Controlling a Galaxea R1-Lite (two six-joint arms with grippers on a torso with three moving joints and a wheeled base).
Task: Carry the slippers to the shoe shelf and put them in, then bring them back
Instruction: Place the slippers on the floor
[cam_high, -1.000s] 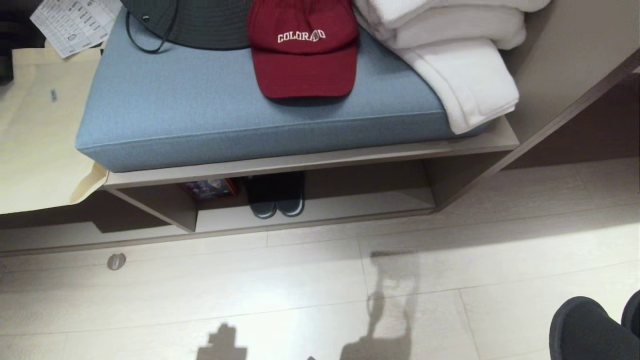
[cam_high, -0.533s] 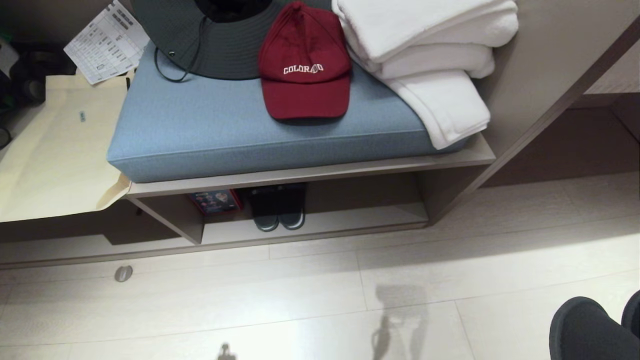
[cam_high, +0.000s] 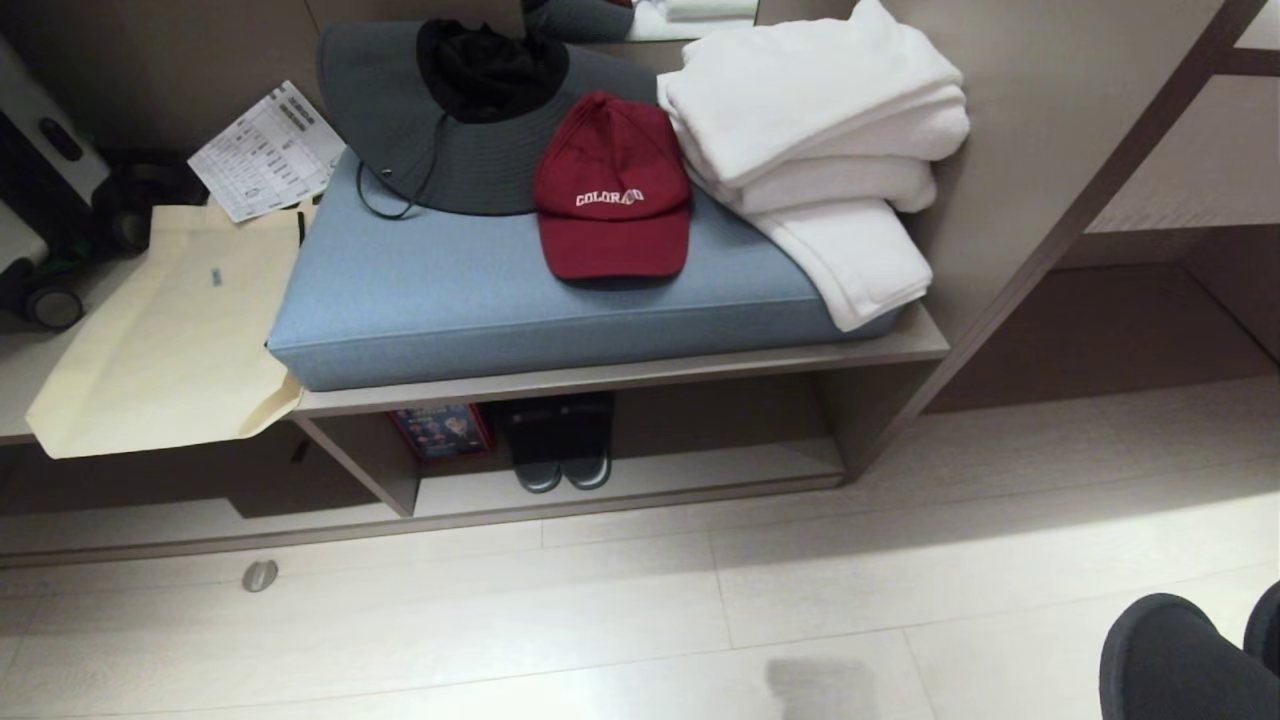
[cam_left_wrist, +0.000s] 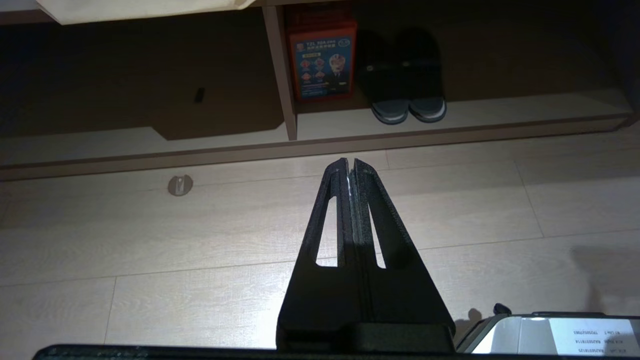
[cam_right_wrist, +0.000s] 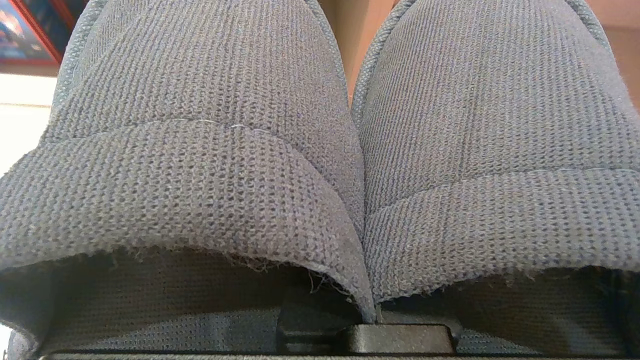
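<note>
Right gripper (cam_right_wrist: 372, 320) is clamped on the slippers (cam_right_wrist: 320, 165), pinching the two inner strap edges together; both grey-blue straps fill the right wrist view. In the head view the same pair shows only as two dark toes at the lower right corner (cam_high: 1185, 660), well clear of the shoe shelf (cam_high: 640, 480). Left gripper (cam_left_wrist: 350, 167) has its fingers pressed together, holding nothing, hanging over bare floor (cam_left_wrist: 150, 240) in front of the shelf. Shelf's open cubby already holds a darker pair with pale sole stripe (cam_high: 562, 470), toes out, just beside a red-framed box (cam_high: 442, 430) that stands by the divider panel (cam_high: 370, 465). On top: blue cushion (cam_high: 480, 300), red cap (cam_high: 615, 200), dark brimmed hat (cam_high: 450, 140), stacked white towels (cam_high: 820, 150). Cream bag (cam_high: 170, 340) lies to the left.
</note>
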